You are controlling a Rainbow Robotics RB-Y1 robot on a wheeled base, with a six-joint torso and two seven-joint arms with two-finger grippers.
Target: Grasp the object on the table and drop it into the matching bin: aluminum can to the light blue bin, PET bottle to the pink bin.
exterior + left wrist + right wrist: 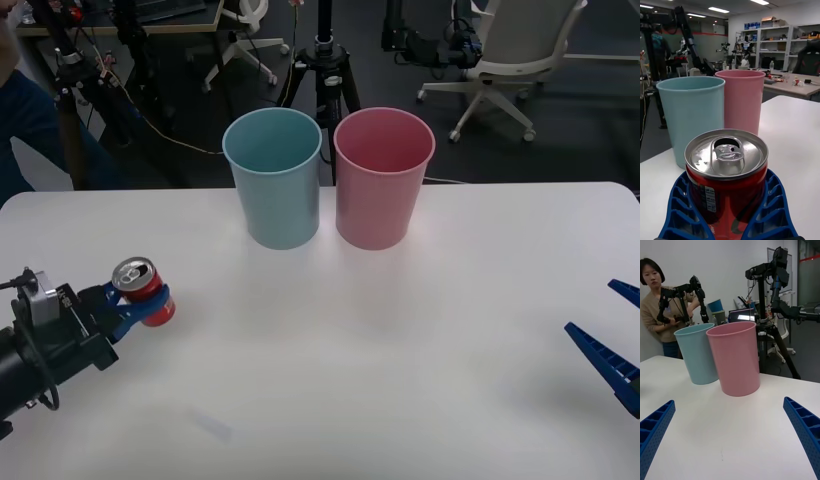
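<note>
**A:** Table [420, 380] first: big white top, rounded corners, takes up most of the front view. What's standing on it?

**B:** Two tall plastic bins, upright, at the far middle. Light blue bin [273, 178] on the robot's left, pink bin [383, 177] on its right. Rims just beside each other; can't tell if they touch. Both look empty from above.

**A:** Arms?

**B:** Left arm comes in from the near left edge of the table, black wrist housing with cables. Left gripper [140, 303] points toward the middle of the table. Right gripper [612, 335] sits at the near right edge, well apart from everything.

**A:** Right gripper state?

**B:** Spread wide, nothing between the blue ribbed fingers [805, 427]. Its wrist camera looks across bare tabletop at both bins.

**A:** Left one?

**B:** Closed around the can [143, 290]. Blue fingers [769, 210] wrap the red body on both sides, touching it. Left wrist view has it dead centre, cradled.

**A:** Can orientation?

**B:** Close to upright, silver top and pull tab facing up. In the front view it leans slightly. Whether the base is on the table or off it, can't tell.

**A:** Where is it relative to the bins?

**B:** Near left part of the table, well short of both. Blue bin is the closer one. From the left wrist camera the blue bin is right behind the can, the pink one beside that.
</note>
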